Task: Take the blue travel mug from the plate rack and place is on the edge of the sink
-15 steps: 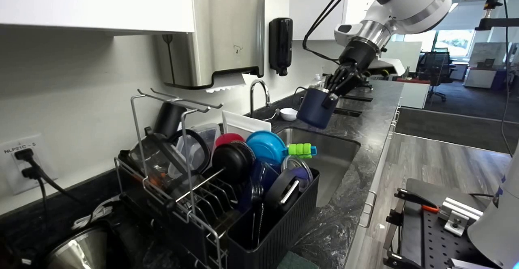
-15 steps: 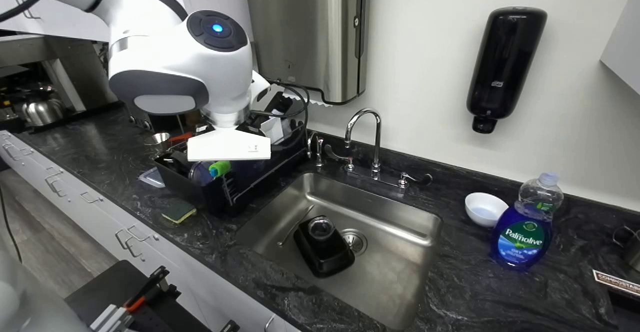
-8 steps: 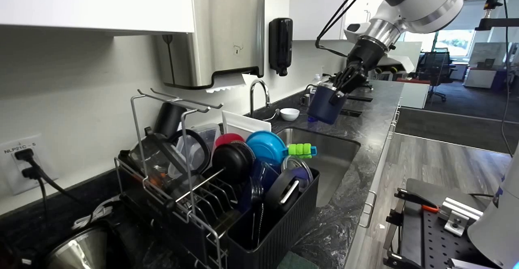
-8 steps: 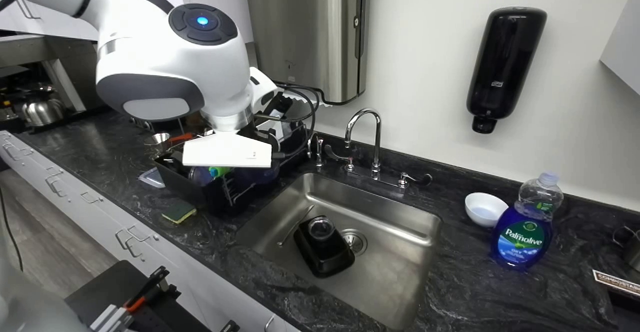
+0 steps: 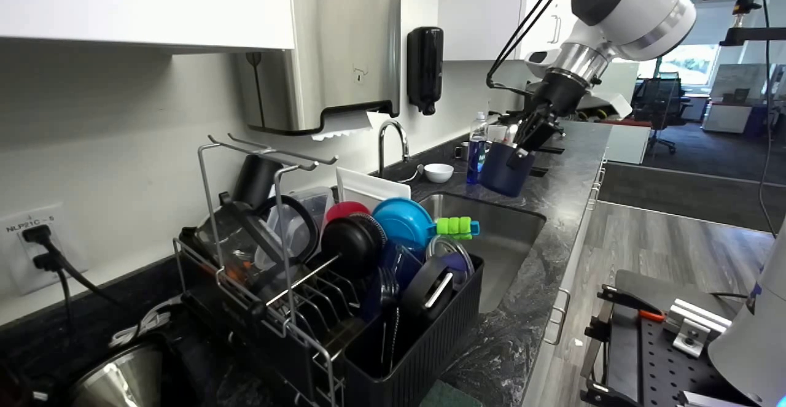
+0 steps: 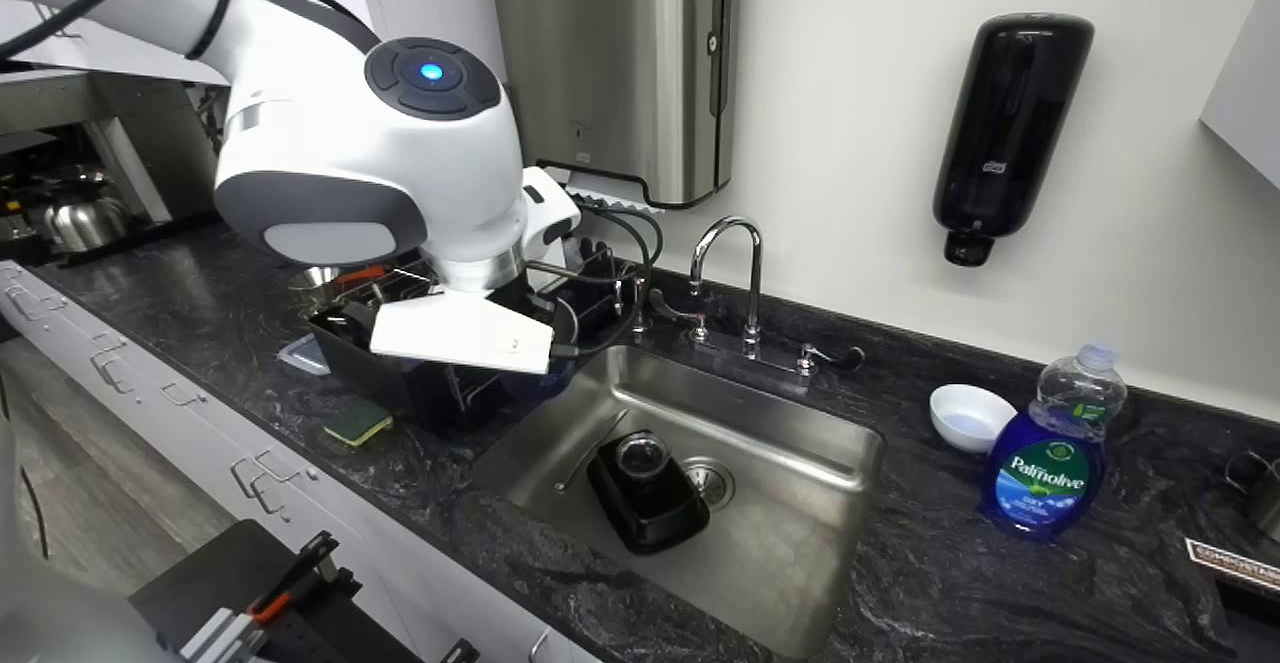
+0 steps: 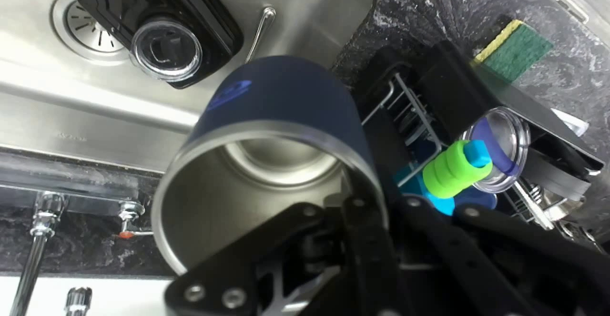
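The blue travel mug point(image 5: 503, 177) hangs tilted in the air above the sink point(image 5: 519, 238) in an exterior view. My gripper point(image 5: 521, 154) is shut on its wall near the rim. In the wrist view the mug point(image 7: 286, 94) has its open mouth toward the camera, with one finger of the gripper point(image 7: 369, 197) inside and one outside. The plate rack point(image 5: 424, 333) stands beside the sink, crowded with dishes. In an exterior view the arm hides most of the mug and gripper over the near edge of the sink point(image 6: 790, 563).
A black container point(image 6: 650, 503) and a thin utensil lie in the sink. The faucet point(image 6: 755, 273) rises behind it. A white bowl point(image 6: 970, 418) and soap bottle point(image 6: 1045, 463) stand beside the sink. A sponge point(image 6: 358, 423) lies near the rack. A green-handled blue item point(image 5: 405, 223) sticks out of the rack.
The mug and gripper first moved away from the rack, over the sink, then came a little lower. The mug hangs slightly more upright. The grip has not changed.
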`<action>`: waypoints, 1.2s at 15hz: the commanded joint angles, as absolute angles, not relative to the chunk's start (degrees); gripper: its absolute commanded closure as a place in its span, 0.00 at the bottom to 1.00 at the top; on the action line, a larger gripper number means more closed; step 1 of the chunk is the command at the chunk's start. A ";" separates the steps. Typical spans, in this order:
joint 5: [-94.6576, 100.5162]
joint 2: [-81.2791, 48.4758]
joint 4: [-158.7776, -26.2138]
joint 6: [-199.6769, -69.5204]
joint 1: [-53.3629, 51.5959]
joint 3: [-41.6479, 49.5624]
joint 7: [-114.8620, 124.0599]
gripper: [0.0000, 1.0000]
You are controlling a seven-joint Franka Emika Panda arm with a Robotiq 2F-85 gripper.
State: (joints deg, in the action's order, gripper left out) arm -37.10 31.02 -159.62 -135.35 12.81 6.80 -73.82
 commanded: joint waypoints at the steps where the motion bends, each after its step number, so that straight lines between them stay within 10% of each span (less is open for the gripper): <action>1: -35.15 29.25 -159.68 -135.87 15.26 4.64 -70.77 0.98; 18: -32.98 27.59 -159.51 -135.45 15.60 4.33 -66.54 0.92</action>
